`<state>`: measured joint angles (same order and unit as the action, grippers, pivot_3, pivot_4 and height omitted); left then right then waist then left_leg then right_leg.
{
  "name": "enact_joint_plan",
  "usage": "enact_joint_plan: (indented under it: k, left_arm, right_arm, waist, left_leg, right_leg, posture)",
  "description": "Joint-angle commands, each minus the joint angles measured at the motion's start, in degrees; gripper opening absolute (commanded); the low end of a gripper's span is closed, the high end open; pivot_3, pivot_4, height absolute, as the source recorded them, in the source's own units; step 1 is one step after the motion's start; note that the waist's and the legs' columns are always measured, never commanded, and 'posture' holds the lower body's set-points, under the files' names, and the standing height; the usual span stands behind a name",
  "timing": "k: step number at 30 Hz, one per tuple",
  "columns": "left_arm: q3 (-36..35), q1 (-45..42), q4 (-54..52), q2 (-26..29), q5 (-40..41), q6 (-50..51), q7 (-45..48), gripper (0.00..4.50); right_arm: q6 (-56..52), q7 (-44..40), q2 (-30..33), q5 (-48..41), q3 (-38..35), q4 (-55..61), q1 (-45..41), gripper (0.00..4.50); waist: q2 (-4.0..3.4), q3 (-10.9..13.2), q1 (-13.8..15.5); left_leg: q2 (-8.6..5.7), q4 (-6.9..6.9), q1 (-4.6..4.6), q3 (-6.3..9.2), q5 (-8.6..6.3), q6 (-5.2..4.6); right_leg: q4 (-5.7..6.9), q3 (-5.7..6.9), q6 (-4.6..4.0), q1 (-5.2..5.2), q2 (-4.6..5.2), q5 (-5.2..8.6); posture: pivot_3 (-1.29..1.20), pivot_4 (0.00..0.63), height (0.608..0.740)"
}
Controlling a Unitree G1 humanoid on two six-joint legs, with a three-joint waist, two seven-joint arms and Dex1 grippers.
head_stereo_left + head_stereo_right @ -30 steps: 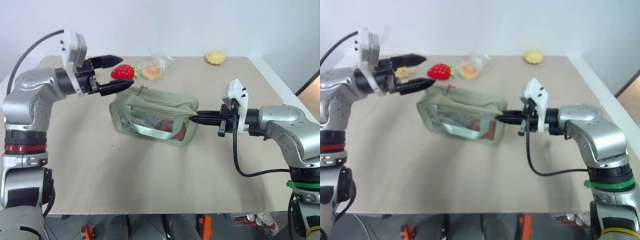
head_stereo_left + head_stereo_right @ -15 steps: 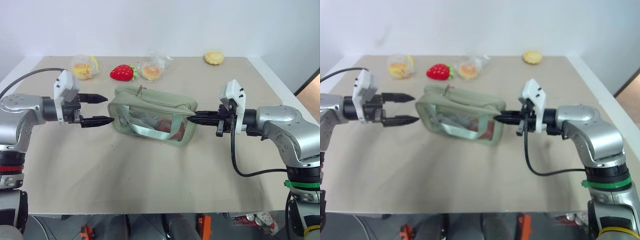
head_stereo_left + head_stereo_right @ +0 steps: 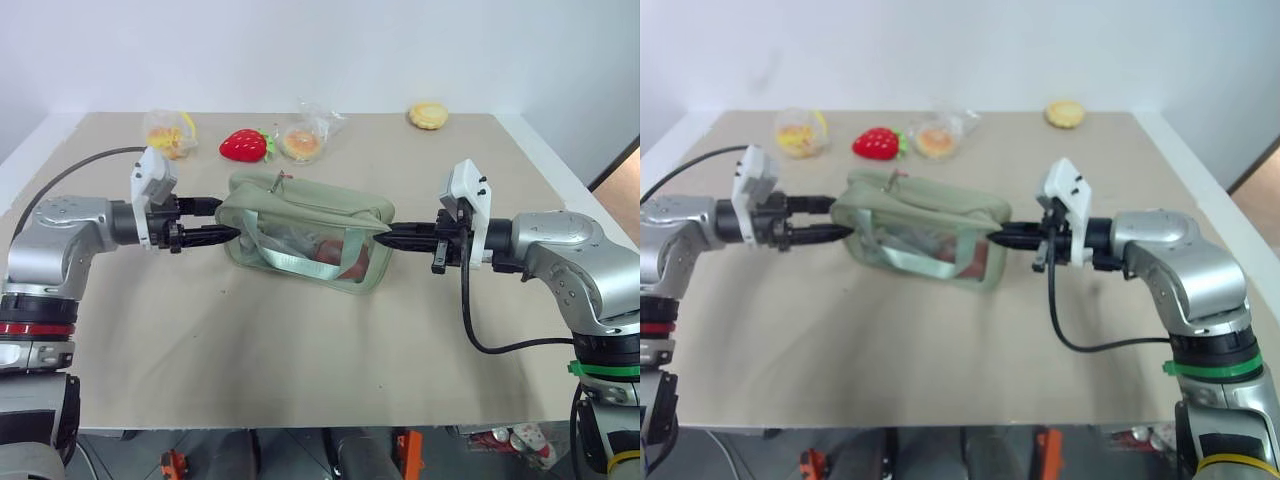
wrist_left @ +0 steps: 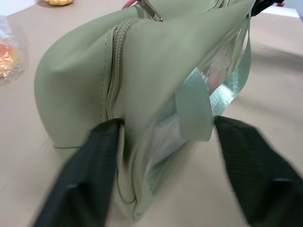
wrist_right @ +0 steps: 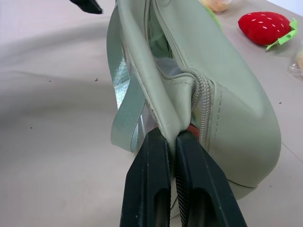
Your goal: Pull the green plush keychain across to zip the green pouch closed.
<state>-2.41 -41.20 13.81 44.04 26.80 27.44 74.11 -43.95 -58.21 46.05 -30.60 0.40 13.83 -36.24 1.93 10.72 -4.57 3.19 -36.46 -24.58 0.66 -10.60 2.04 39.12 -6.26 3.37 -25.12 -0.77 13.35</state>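
A: Left eye view. What is the state of each gripper?

B: The right gripper is pressed together, pinching the fabric at the right end of the green pouch. The left gripper is partly spread, its two fingers bracketing the pouch's left end. Both forearms reach in roughly level from opposite sides, pointing at each other.

A: Pouch position and axis?

B: It lies at the centre of the table, with its long axis running left to right and slightly toward the near right. Behind it lie a red plush strawberry and clear bags of food.

A: Left wrist view?

B: The two black fingers stand apart on either side of the pouch end. One finger touches the fabric beside the zipper seam; whether the other touches cannot be told. A light green strap hangs between them.

A: Right wrist view?

B: The fingers are clamped together on the pouch's end seam, next to the zipper. The green plush keychain cannot be clearly made out.
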Motion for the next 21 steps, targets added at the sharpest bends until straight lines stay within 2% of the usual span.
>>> enact_joint_plan:
  k: [1,5,16,21]
  left_arm:
    - [-0.6,-1.31,-0.88,0.1,0.55,0.29,0.55,1.24]
    - [-0.66,-0.95,-1.46,-0.05,0.56,0.31,0.35,0.07]
    - [-1.11,2.38,-5.07,-0.16,0.23,-1.0,-1.51,0.07]
    - [-1.43,3.9,-7.02,-0.63,0.7,-0.66,-2.51,0.0]
  right_arm:
    - [0.01,0.12,0.69,-1.16,-1.71,2.51,-0.14,0.0]
    - [-0.05,-0.04,0.9,-1.23,-1.86,2.64,-0.08,0.0]
    - [-2.06,0.68,0.84,-2.22,-2.61,1.84,-0.46,0.0]
    - [-5.2,-0.28,1.2,-8.37,-5.99,4.56,-0.86,1.69]
  waist:
    - [0.0,0.0,0.03]
    - [0.0,0.0,0.06]
    - [0.0,0.0,0.19]
    - [0.0,0.0,0.28]
  left_leg:
    - [0.0,0.0,-0.01,0.0,0.0,0.0]
    - [-0.02,0.0,-0.03,0.0,0.0,0.0]
    - [-0.02,0.0,-0.03,0.0,0.0,0.0]
    - [-0.02,-0.02,-0.03,0.01,0.0,0.0]
  right_leg:
    - [0.0,0.0,0.0,0.0,0.01,0.0]
    - [0.0,0.0,0.01,0.0,0.02,0.01]
    - [0.0,0.0,0.01,0.0,0.02,0.01]
    - [0.0,0.0,0.01,0.02,0.04,0.01]
  posture:
    - [0.0,0.15,0.74]
    - [0.0,0.15,0.74]
    - [0.0,0.15,0.74]
    - [0.0,0.15,0.74]
